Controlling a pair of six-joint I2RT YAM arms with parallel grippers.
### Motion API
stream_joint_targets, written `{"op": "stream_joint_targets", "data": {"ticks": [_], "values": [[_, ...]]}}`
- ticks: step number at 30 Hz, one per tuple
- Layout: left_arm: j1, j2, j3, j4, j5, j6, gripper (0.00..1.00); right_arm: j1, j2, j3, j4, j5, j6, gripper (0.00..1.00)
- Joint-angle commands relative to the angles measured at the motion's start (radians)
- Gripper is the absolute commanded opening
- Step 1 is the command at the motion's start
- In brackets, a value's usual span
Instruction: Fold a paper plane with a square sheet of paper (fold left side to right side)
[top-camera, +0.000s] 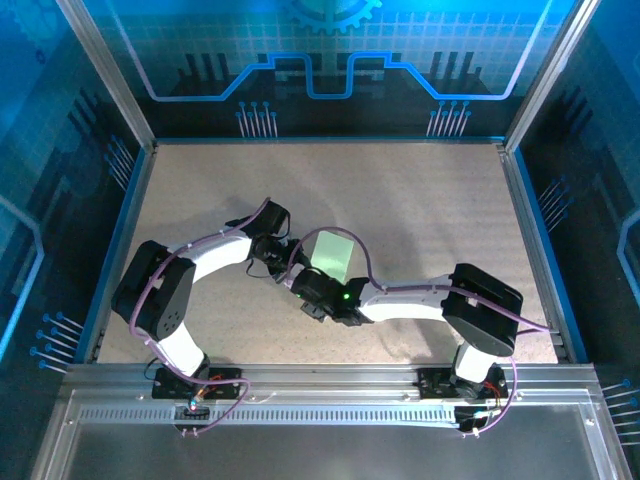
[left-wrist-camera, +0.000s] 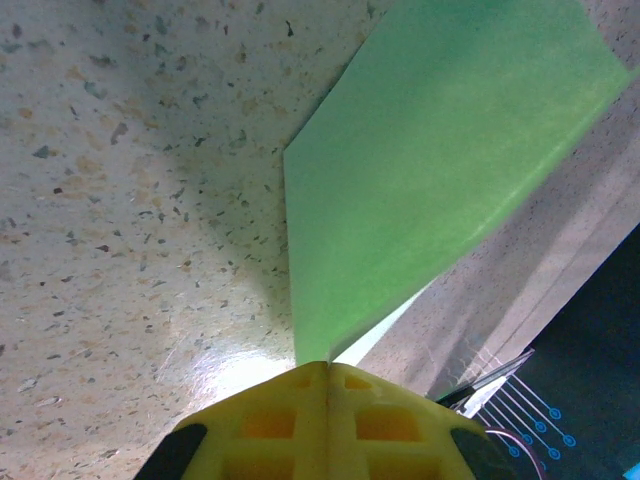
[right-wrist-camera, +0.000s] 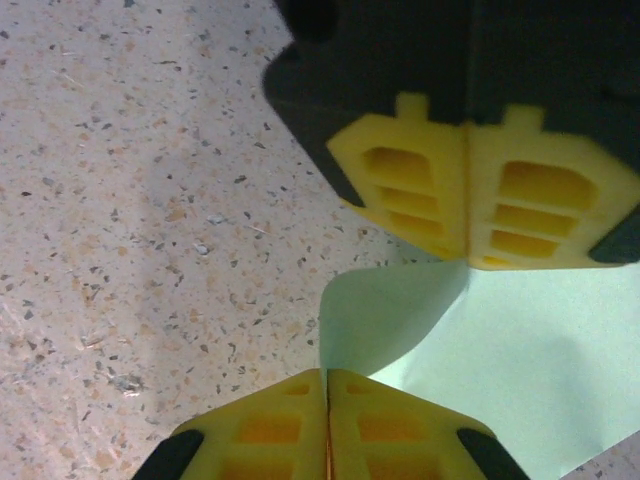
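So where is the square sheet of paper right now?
The square sheet of paper lies at the middle of the table in the top view, its curled-up near-left edge gripped by the left claw while the right claw closes on it.

Robotics lab test cell: metal frame (top-camera: 110, 80) is enclosing a speckled table (top-camera: 430, 200), blue circuit-pattern panels (top-camera: 200, 50) are lining the walls, two robot arms (top-camera: 165, 290) are sitting bolted to a metal rail (top-camera: 330, 375).
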Motion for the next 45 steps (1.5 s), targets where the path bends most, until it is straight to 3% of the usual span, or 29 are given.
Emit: {"op": "stream_joint_targets", "data": {"ticks": [1, 6, 10, 14, 20, 25, 35, 45], "values": [[-0.004, 0.004, 0.019, -0.059, 0.036, -0.015, 0.00, -0.017, -0.017, -0.004, 0.005, 0.018, 0.020, 0.07], [0.030, -0.045, -0.001, -0.061, 0.024, -0.001, 0.16, -0.032, -0.058, -0.041, 0.007, -0.013, 0.024, 0.00], [0.097, -0.118, -0.011, -0.073, 0.023, 0.032, 0.31, -0.054, -0.100, -0.069, 0.026, -0.081, 0.035, 0.00], [0.159, -0.168, -0.004, -0.095, 0.020, 0.082, 0.38, -0.088, -0.152, -0.138, 0.069, -0.173, 0.060, 0.00], [0.168, -0.105, 0.047, -0.060, 0.075, 0.145, 0.35, -0.171, -0.224, -0.239, 0.169, -0.358, 0.129, 0.01], [0.120, -0.001, 0.117, -0.035, 0.108, 0.177, 0.31, -0.239, -0.268, -0.317, 0.253, -0.463, 0.185, 0.02], [-0.011, 0.245, 0.310, -0.044, 0.108, 0.216, 0.22, -0.275, -0.303, -0.374, 0.282, -0.475, 0.213, 0.04], [-0.042, 0.395, 0.427, -0.097, 0.099, 0.277, 0.19, -0.278, -0.291, -0.385, 0.296, -0.461, 0.241, 0.04]]}}
